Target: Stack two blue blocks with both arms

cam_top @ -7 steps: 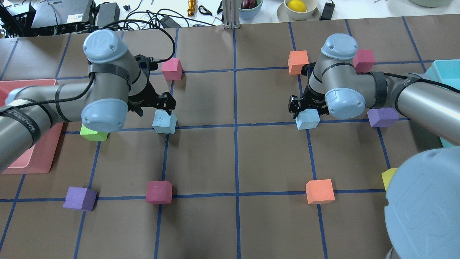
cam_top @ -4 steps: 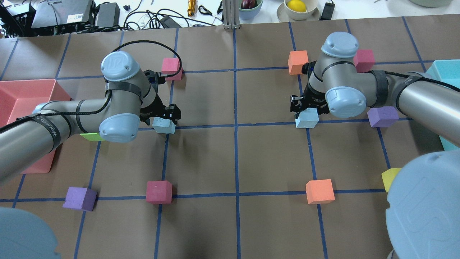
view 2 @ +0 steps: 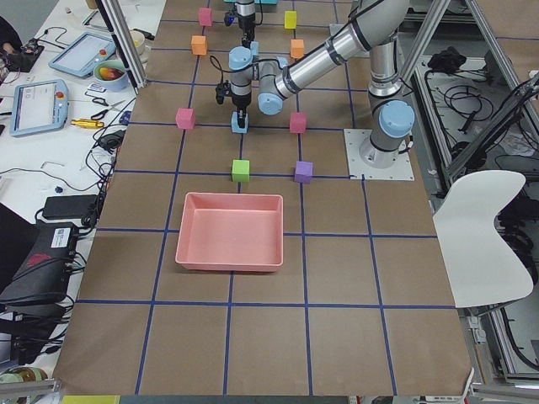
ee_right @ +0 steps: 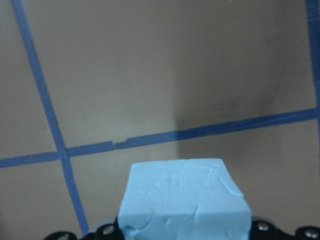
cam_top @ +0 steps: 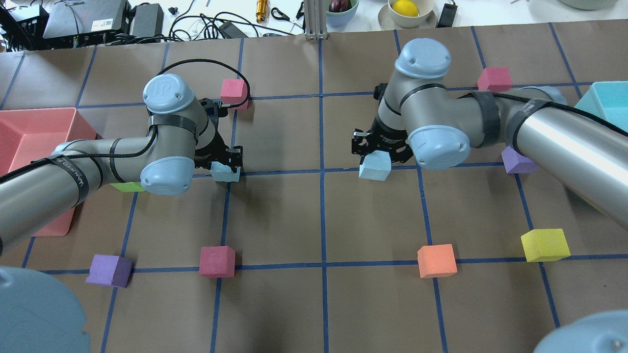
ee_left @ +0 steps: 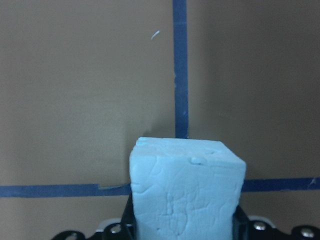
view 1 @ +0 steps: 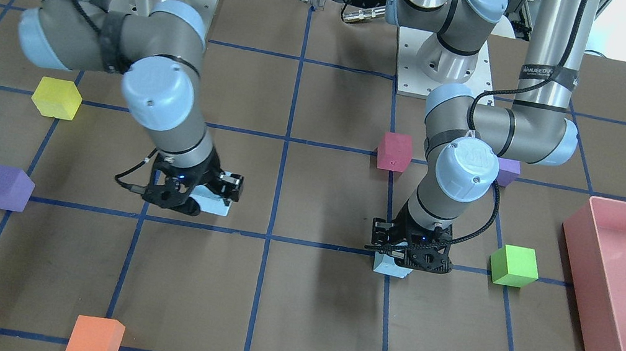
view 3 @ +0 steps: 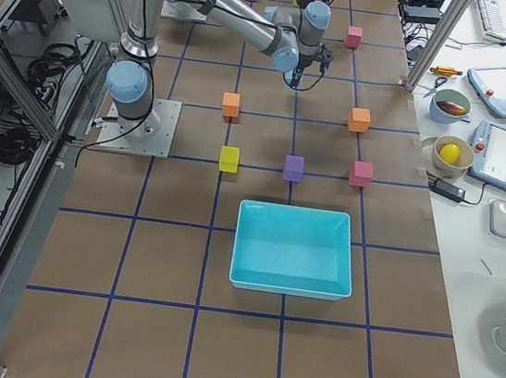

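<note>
Overhead exterior, reading left to right: I see a pink bin (cam_top: 73, 115) on the brown paper (cam_top: 274, 215) with its blue tape grid. My left gripper (cam_top: 226, 159) is closing on the left blue block (cam_top: 224, 172) at a tape crossing. My right gripper (cam_top: 378, 149) clamps the right blue block (cam_top: 375, 167) near centre. A teal bin (cam_top: 603, 98) sits at the far edge.

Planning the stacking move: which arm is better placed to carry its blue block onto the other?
Right, probably. The right gripper grips the right block nearer the centre line, while the left block, between the left gripper's fingers, seems to rest at a tape crossing, a steady base.
</note>
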Controlling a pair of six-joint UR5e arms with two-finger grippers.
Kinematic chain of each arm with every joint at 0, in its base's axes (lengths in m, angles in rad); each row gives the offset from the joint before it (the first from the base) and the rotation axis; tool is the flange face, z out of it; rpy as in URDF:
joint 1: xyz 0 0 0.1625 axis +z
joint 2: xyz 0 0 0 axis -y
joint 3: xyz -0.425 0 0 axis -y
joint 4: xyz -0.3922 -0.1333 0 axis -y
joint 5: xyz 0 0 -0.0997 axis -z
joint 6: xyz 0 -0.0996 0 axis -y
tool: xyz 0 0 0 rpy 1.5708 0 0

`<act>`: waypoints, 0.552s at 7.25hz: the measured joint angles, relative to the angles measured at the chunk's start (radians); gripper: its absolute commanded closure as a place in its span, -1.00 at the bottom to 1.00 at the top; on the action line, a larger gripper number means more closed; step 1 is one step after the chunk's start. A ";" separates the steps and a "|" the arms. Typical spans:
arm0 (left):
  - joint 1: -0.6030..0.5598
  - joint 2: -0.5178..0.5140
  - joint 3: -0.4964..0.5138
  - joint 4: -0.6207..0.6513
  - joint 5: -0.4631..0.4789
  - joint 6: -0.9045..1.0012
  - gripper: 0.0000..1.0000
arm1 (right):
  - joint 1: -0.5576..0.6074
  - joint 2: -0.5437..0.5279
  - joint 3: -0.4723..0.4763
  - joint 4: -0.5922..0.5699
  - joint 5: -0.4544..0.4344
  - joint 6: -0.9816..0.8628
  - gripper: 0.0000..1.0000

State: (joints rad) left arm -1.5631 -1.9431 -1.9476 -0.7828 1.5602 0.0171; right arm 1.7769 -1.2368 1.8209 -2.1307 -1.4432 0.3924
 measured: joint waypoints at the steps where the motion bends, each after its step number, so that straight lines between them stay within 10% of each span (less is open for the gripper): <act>1: 0.000 0.000 0.002 0.008 0.000 0.003 0.94 | 0.090 -0.003 0.005 -0.002 -0.018 0.079 1.00; 4: -0.001 -0.001 0.016 0.057 0.000 0.011 0.98 | 0.229 -0.008 0.074 -0.027 -0.024 0.200 1.00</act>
State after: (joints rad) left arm -1.5640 -1.9441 -1.9313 -0.7256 1.5601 0.0283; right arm 2.0057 -1.2448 1.8949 -2.1580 -1.4674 0.5921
